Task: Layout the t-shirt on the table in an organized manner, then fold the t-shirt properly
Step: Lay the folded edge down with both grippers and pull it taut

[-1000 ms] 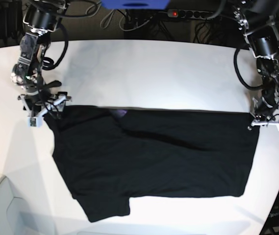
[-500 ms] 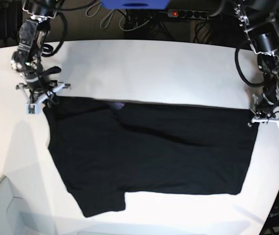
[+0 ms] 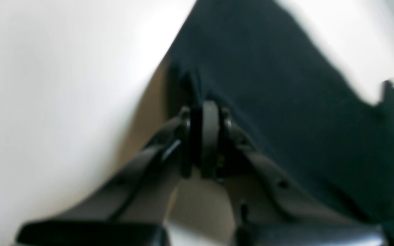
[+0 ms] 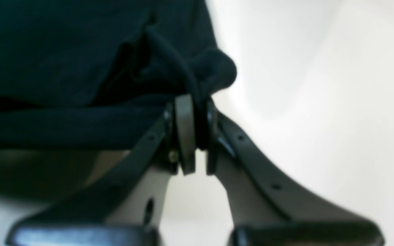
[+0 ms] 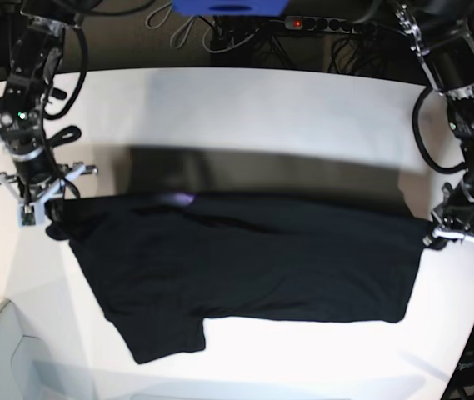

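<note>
The black t-shirt [image 5: 245,258] hangs stretched between both grippers above the white table [image 5: 261,108]; its top edge is lifted and casts a broad shadow behind it. A small purple patch shows near the collar. My right gripper [image 5: 41,196], on the base view's left, is shut on a bunched corner of the t-shirt [image 4: 63,51], which is pinched at the gripper [image 4: 192,100] tips. My left gripper [image 5: 457,233], on the base view's right, is shut on the opposite corner; in the blurred wrist view the gripper [image 3: 205,109] is closed at the edge of the t-shirt [image 3: 286,85].
A power strip [image 5: 311,23] with a red light, cables and a blue object [image 5: 228,7] lie beyond the table's far edge. A pale grey surface [image 5: 3,350] sits at the bottom left. The table's curved edge runs close to my left gripper.
Both grippers have risen, the right one also outward to the left. The shirt's top edge has risen off the table, pulled taut, with a new shadow behind it.
</note>
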Controlling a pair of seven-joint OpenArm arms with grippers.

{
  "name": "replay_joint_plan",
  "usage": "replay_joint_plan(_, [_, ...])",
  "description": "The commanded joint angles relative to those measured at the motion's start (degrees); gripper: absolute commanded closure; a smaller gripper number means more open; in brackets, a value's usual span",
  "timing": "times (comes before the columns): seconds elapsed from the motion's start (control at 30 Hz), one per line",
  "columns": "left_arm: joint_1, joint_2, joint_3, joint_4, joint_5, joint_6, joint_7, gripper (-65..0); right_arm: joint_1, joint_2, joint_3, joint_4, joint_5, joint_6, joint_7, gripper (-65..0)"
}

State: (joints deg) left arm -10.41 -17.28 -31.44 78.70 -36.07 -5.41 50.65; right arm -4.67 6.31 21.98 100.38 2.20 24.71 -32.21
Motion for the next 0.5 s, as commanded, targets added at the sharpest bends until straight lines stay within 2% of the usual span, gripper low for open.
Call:
replay_joint_plan(0.0, [-2.82, -1.23, -0.25, 0.91, -0.63, -0.17, -0.06, 0.0, 3.04, 0.68, 0.22, 1.03, 0.22, -0.31, -2.04, 0.0])
replay_joint_plan(0.13, [-6.24, -1.14, -0.25, 1.08, -0.63, 0.0, 3.37, 0.0, 10.6, 3.58, -0.48, 1.29, 0.57, -0.31, -19.53, 0.0])
replay_joint_plan(0.2, [-6.68, -1.14, -0.25, 1.0, -0.63, 0.09, 5.13, 0.0, 11.92, 3.94, -0.75, 1.38, 0.66, -0.31, -24.8, 0.0])
replay_joint_plan(0.33, [-6.33, -1.14, -0.25, 0.47, -0.45, 0.09, 6.18, 0.0, 12.1, 3.94, -0.57, 1.29, 0.57, 1.97, -30.08, 0.0])
replay_joint_plan(0.4, [-6.24, -1.23, -1.66, -0.67, -0.63, -0.17, 6.36, 0.0, 12.01, 3.5, 0.4, 2.87, 0.75, 5.4, -30.08, 0.0])
replay_joint_plan(0.47, [-6.16, -0.79, -5.97, -1.11, -0.63, -0.17, 6.45, 0.0, 11.04, 1.91, 2.51, 6.04, 0.66, 8.65, -29.38, 0.0])
